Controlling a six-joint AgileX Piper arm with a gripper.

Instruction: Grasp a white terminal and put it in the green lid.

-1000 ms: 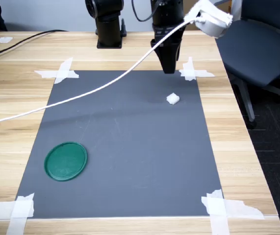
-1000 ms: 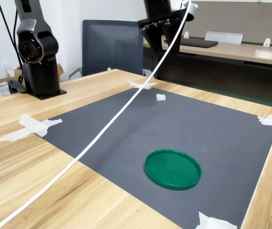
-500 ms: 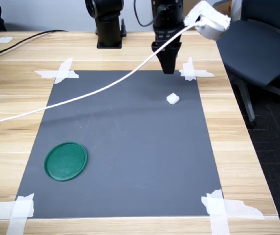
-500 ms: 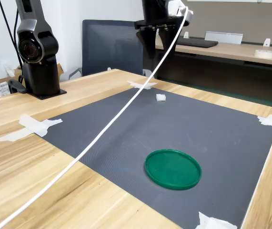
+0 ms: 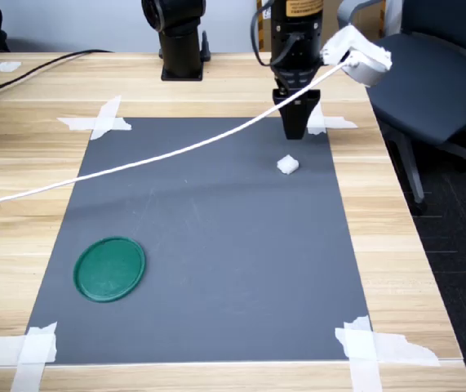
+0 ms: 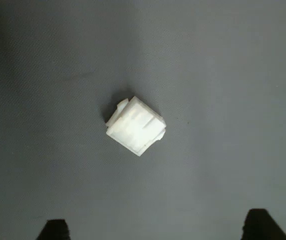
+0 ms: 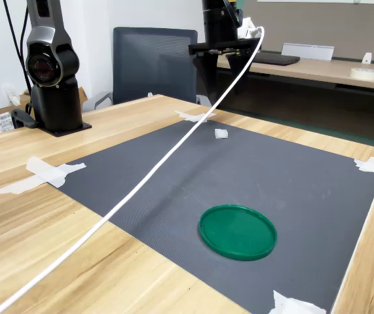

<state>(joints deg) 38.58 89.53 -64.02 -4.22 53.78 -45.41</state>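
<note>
Wooden counter (image 5: 216, 90) carries a dark grey mat (image 5: 208, 245) taped down at its corners, and the black tool (image 5: 295, 131) hangs over the mat's far right part in the first exterior view, pointing straight down. Its two fingertips (image 6: 56, 229) show only as dark tips at the edge of the wrist view, set wide apart with nothing between them. The white terminal (image 6: 135, 125) lies on the mat directly under the tool, untouched, its blocky body turned at an angle; in the first exterior view it (image 5: 288, 165) sits just in front of the tool's tip. A white cable (image 5: 135, 163) runs from the arm across the mat toward the first exterior view's left. The green lid (image 5: 109, 268) rests flat on the mat's near left part, well apart from the terminal. Compared with half a second ago, the tool has shifted nearer to the terminal and sits lower, while terminal and lid have not moved.
</note>
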